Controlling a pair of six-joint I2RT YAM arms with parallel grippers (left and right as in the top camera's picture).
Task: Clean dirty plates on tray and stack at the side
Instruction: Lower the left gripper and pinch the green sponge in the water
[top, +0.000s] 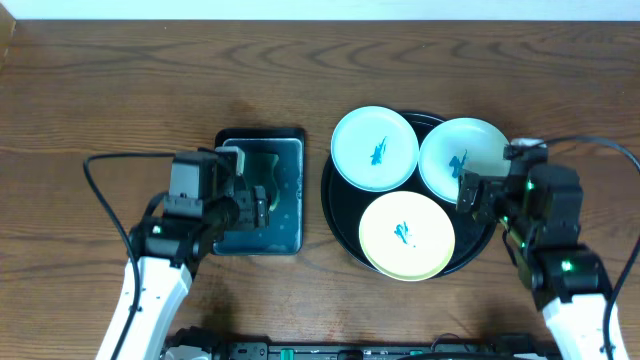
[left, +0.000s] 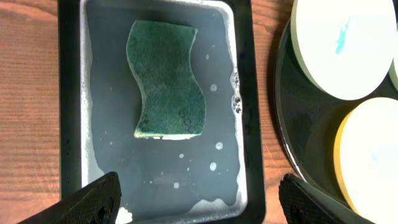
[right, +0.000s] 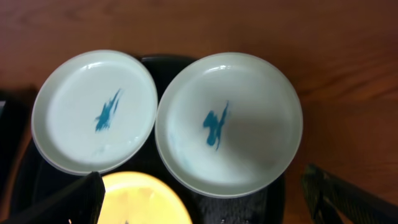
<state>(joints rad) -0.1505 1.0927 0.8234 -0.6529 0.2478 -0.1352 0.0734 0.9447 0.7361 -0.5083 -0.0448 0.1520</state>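
I see all three small round teal-smeared plates (top: 374, 148) on the glossy black round tray (top: 338, 210), none cleaned or stacked. Both arms spread wide and empty: left gripper (left: 199, 190) over the green sponge (left: 168, 81), right gripper (right: 202, 186) over the plates.

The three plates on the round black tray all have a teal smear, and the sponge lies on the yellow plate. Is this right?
Not quite. The sponge lies in the small rectangular tray of soapy water, as the left wrist view shows. The rest holds.
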